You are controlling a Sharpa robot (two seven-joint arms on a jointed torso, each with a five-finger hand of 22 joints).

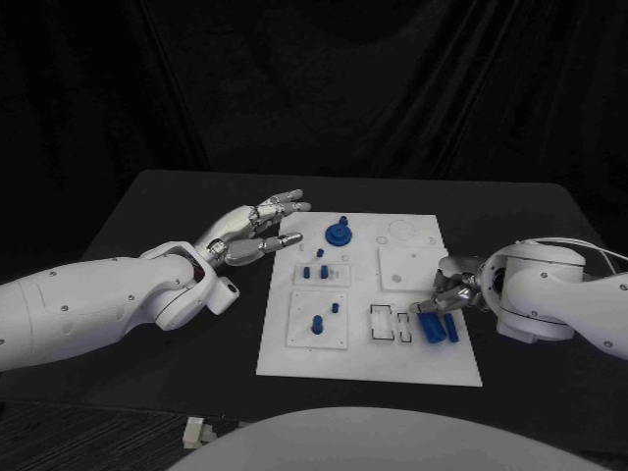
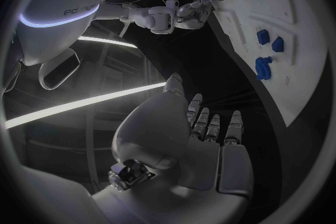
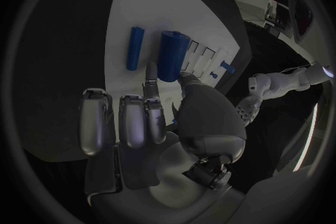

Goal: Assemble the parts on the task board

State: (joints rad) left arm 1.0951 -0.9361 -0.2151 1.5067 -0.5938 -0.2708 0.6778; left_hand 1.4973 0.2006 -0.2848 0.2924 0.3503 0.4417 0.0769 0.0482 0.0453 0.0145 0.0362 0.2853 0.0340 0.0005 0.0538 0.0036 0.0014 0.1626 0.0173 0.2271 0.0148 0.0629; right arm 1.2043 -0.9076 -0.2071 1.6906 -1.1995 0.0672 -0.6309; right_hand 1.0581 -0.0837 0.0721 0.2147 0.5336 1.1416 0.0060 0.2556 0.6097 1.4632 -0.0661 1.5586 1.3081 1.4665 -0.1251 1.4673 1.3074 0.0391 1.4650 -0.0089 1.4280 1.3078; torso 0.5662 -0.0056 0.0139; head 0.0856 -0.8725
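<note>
While right hand (image 1: pixel 448 294) held blue cylinder (image 3: pixel 172 56) on task board (image 1: pixel 399 368): judged rigid, light, smooth; best pinched mid-length.

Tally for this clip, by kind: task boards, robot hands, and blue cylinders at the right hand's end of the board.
Task board: 1
Hands: 2, left hand and right hand
Blue cylinders: 2, thick cylinder and thin cylinder
Total: 5
</note>
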